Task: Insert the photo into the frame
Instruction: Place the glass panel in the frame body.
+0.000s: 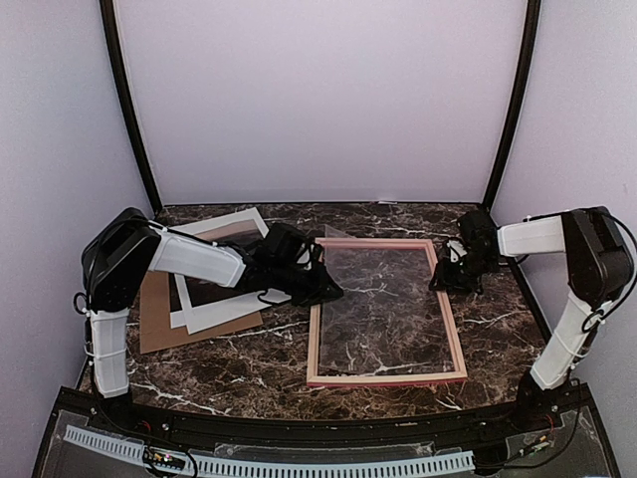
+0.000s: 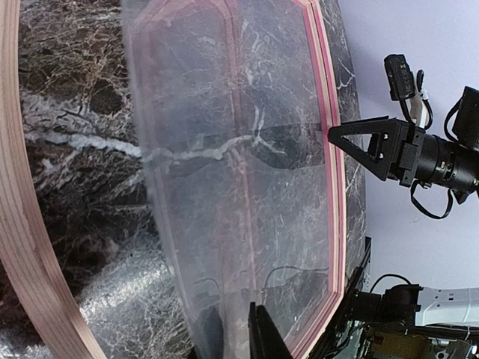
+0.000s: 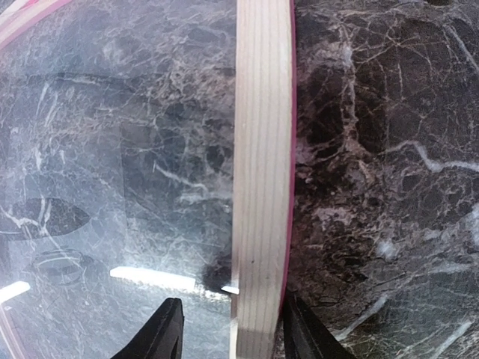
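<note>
The frame (image 1: 388,378) lies back-up on the surface (image 1: 259,368), the photo (image 1: 224,311) not yet in it, lying to its left; your right pincer (image 3: 232,301) straddles the frame's rail, jaws apart; your left pincer (image 1: 323,291) is nearly closed on the clear sheet.

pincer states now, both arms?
Left pincer: nearly closed, pinching the clear sheet.
Right pincer: open, fingers straddling the frame edge, not clamped.

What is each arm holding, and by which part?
Left jaws: clear transparent sheet, by its left edge. Right jaws only straddle the pink wooden frame's right rail.
</note>
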Motion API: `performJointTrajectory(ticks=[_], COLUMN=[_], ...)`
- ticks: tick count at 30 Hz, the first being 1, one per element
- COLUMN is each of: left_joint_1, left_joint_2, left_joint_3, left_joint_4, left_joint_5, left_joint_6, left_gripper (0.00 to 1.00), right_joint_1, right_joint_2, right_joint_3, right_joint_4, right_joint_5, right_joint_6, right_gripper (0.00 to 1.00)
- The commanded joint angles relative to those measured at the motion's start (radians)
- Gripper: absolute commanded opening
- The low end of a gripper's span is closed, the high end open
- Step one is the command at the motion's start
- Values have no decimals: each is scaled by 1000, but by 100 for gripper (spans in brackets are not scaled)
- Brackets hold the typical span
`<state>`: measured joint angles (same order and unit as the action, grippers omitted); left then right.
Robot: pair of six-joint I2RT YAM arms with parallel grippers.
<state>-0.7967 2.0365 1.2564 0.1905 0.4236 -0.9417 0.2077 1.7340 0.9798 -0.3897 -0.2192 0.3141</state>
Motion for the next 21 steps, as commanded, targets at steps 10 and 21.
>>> performJointTrajectory(ticks=[10, 21], left_joint_1=[-15, -17], left_joint_2=[6, -13], left_joint_3=[43, 68], left_joint_4=[-54, -137], left_joint_5=[-16, -55], left_joint_6=[44, 93], left_gripper=[32, 49], right_joint_1=[18, 18], right_joint_2=[27, 25], right_joint_3=[32, 26], right_joint_4=[-21, -17], right_joint_5=[82, 81], right_joint_6=[-18, -17], right_gripper=[43, 42])
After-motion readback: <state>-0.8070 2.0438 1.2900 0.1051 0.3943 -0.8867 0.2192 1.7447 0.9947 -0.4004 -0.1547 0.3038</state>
